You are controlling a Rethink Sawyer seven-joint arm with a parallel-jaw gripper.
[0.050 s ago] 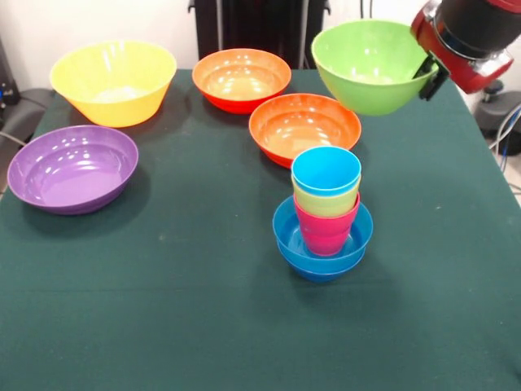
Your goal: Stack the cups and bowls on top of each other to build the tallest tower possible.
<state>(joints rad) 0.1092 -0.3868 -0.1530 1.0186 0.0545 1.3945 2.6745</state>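
A dark green cloth-covered surface (163, 326) fills the front view. Near its middle stands the tower (324, 218): a glossy small blue plastic bowl (285, 236) (a second blue rim seems to sit just under it) holding three nested ribbed plastic tumblers. The red-pink cup (326, 228) stands in the bowl, the translucent light green cup (326, 201) sits inside it, and the light blue cup (326, 169) tops the stack, all upright.

Just behind the tower rests a glossy orange plastic bowl (303, 125). A second orange bowl (241, 77) lies farther back and to the left. At the far left corner sits a large yellow plastic bowl (114, 80), and in front of it, near the left edge, a wide purple plastic bowl (73, 167).

At the upper right, the red and black robot arm (472, 37) reaches in from the top. Its end effector (430, 72) pinches the right rim of a lime green plastic bowl (370, 61), which hangs tilted in the air, clear of the surface, above and to the right of the nearer orange bowl and well apart from the tower.
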